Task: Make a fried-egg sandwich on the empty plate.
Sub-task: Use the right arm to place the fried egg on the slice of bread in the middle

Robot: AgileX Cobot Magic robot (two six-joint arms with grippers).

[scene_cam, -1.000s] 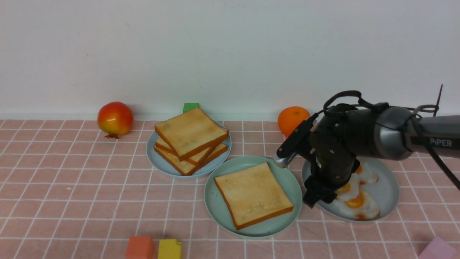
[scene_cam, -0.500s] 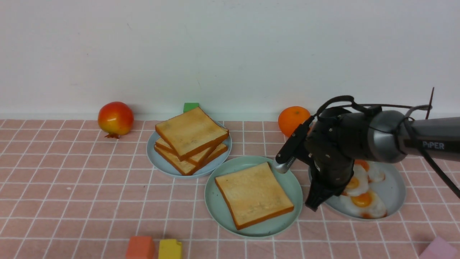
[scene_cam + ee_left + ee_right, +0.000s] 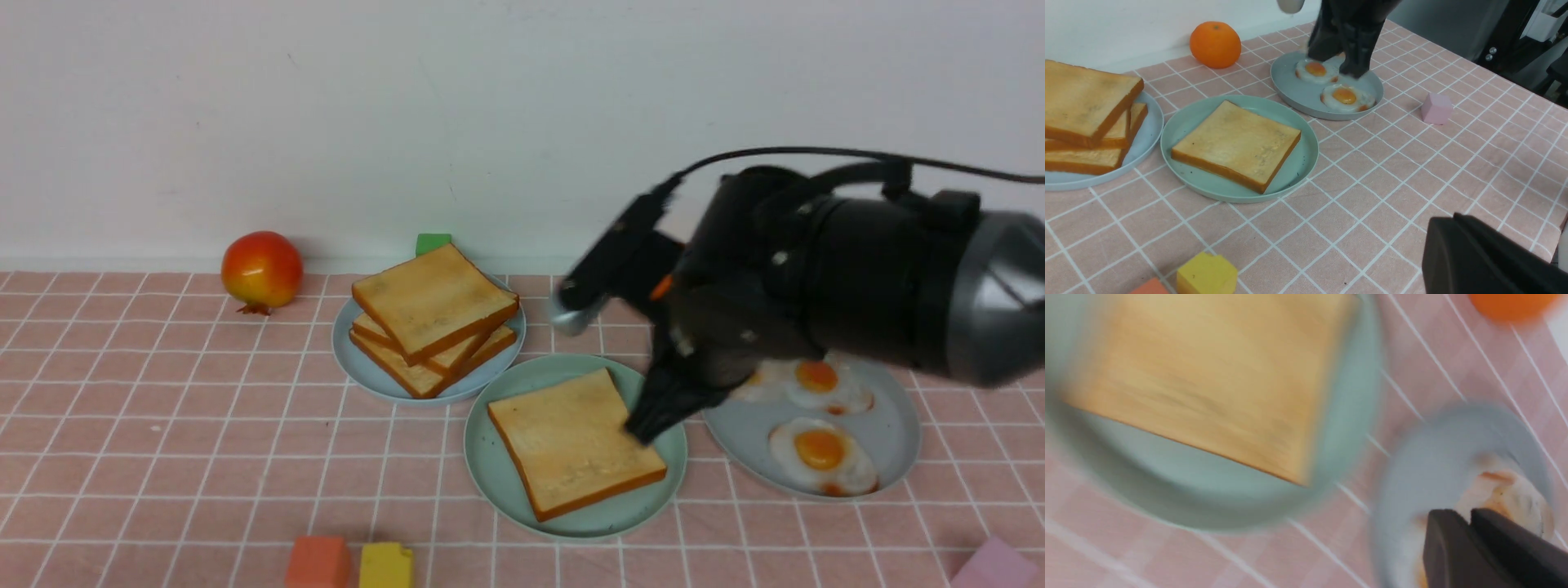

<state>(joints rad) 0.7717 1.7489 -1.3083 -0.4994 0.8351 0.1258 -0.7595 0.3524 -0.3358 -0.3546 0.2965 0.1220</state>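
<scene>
Front view: a fried egg [image 3: 1506, 494] rides in the right jaws [image 3: 1468, 516], with its bread waiting at about seven to eight o'clock.

Seen from the front, the right arm's blurred wrist [image 3: 735, 278] hangs above the desk [image 3: 163, 457], one to two o'clock of the bottom toast slice [image 3: 575, 445], which lies flat on the mint-green plate [image 3: 490, 482]. The slice is nearly square, so no long axis stands out; its near edge slants from eight toward two o'clock. The right jaws are narrow, pinching the egg; the left jaws [image 3: 1457, 220] are closed, apparently on nothing. The right arm looks the better placed, and the next move probably calls for centring the egg over the slice before release. Further toast [image 3: 437, 302] sits between ten and eleven o'clock of the plate.
</scene>
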